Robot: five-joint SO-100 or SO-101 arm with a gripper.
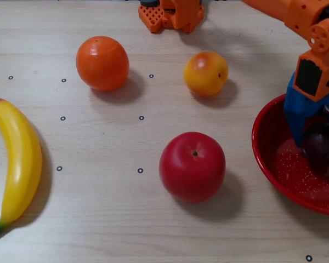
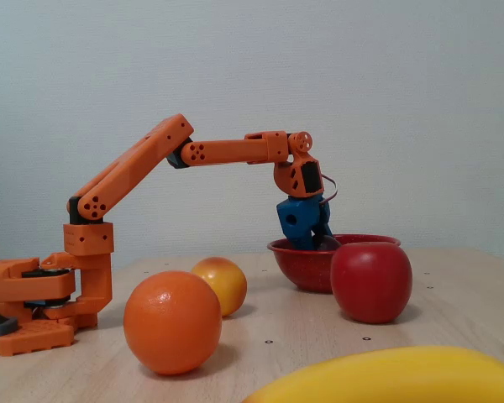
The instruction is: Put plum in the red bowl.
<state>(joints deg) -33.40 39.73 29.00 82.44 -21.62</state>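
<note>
Plum (image 1: 321, 152) sits clamped between the blue fingers (image 1: 297, 123), low inside the red bowl (image 1: 268, 164).

In the overhead view, banana (image 1: 16, 164) left, orange (image 1: 102, 62) far-left, peach (image 1: 205, 73) far-centre, apple (image 1: 192, 166) near-centre.

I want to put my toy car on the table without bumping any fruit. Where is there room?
In the overhead view, the biggest bare patch lies between the banana and the apple, below the orange. The strip along the bottom edge is also free. It is crowded on the right, where the gripper reaches into the red bowl with the plum.
</note>
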